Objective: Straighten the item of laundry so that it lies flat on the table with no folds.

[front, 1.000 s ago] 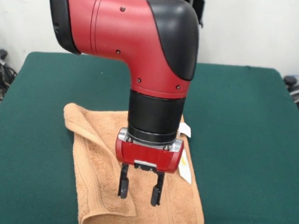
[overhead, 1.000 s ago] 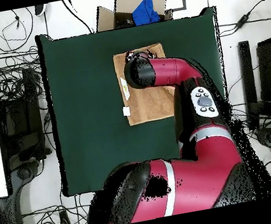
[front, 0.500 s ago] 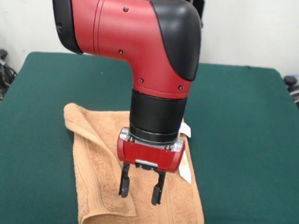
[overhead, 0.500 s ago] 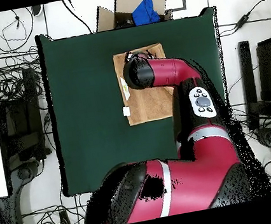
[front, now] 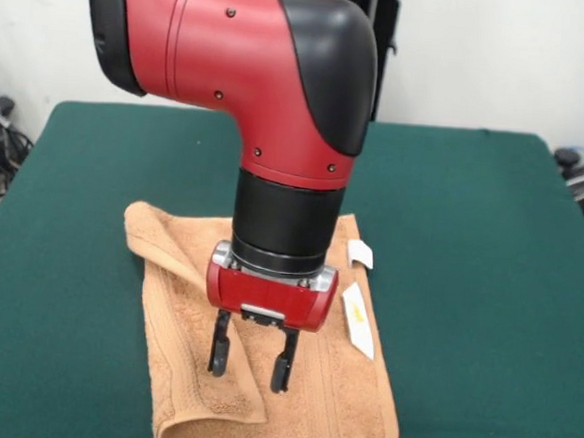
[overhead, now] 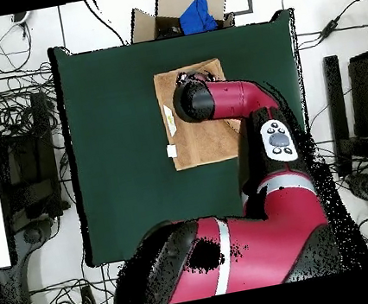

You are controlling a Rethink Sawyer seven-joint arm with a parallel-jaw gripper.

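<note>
Since the earlier frames the arm [front: 280, 98] is sliding leftward in the front view, carrying the hand [front: 251, 359] toward the towel's [front: 344, 403] folded-over flap [front: 190, 322]. Both fingers [front: 220, 346] are pointing down, parted and holding nothing — their tips hanging just over the cloth. That towel is lying near the middle of the green worktop [front: 490, 253], one side doubled over, its white tags [front: 357, 319] showing at the opposite edge.
</note>
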